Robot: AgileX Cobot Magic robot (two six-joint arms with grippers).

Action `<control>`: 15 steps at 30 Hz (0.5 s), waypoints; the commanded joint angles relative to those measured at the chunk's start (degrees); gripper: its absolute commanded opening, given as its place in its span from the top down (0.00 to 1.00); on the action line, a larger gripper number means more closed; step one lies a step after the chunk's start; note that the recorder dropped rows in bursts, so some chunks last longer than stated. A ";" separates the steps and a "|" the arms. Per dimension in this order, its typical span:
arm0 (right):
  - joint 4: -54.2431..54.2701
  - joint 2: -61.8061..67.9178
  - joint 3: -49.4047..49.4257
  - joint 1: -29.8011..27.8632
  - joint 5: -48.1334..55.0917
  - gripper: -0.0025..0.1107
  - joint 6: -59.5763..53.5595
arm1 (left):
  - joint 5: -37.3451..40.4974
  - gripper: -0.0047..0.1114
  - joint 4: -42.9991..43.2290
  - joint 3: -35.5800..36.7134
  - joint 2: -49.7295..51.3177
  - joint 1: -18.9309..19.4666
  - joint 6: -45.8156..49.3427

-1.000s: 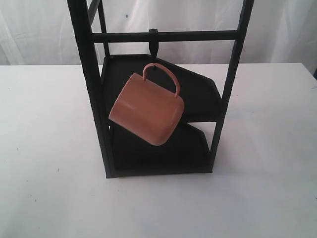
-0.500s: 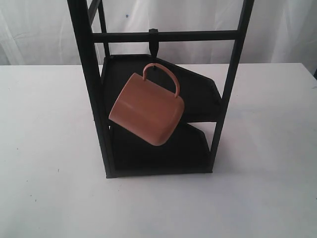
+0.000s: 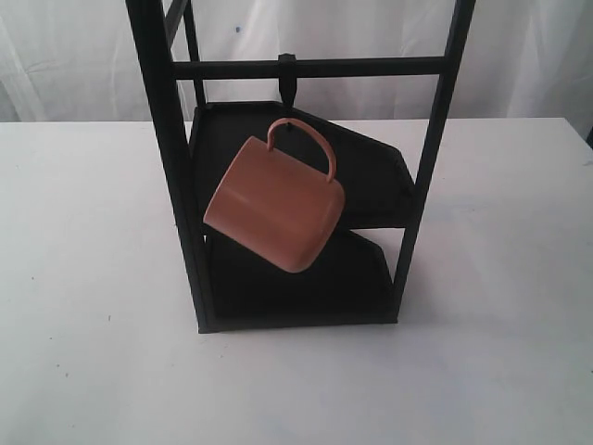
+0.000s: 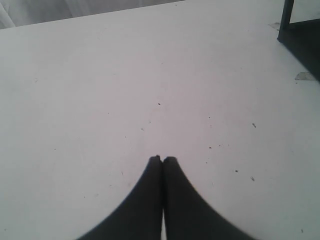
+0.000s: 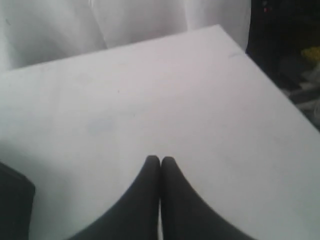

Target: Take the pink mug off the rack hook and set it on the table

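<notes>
"On the near side, what's the surface like?"

"The table [image 3: 102, 371] is a broad, flat white top, matte, with a few tiny dark specks (the left wrist view shows them best). Nothing lies on the front stretch but the shadow of the rack [image 3: 174, 185]."

"And the pincers?"

"Neither shows from where I stand. On its own camera the left gripper [image 4: 162, 159] hangs over bare tabletop, its two black fingers pressed together and nothing between them. One foot of the rack sits off at the frame's corner, well apart from it. The right gripper [image 5: 160, 159] is clenched the same way, also empty, above white table near an outer edge. Beyond that edge the room goes dark and cluttered, too blurred to make out."

"Further in?"

"The rack stands mid-table: thin square black posts, a crossbar [image 3: 371, 67] and two angled black shelves, one above the other."

"The mug?"

"The pink mug [image 3: 273, 209] hangs off the table's surface, in front of the shelves and between the front posts. Its thin loop handle [image 3: 320, 144] is caught on a small black hook [image 3: 288, 79] that drops from the crossbar. It's salmon, almost terracotta, a plain cylinder tilted down to the right. Its left end is close to the left post, though I can't tell if they touch. The inside isn't visible."

"Behind it all?"

"White draped curtain [image 3: 83, 56], softly folded, right across the back."
</notes>
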 commanded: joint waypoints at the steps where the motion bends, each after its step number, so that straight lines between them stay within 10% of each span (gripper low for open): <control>1: -0.40 4.88 -5.93 4.36 10.89 0.98 -3.98 | -0.08 0.96 -0.32 0.11 -0.29 0.14 -0.06; 15: 16.92 7.96 -16.92 15.39 29.51 0.98 -29.42 | -0.08 0.96 -0.32 0.11 -0.29 0.14 -0.06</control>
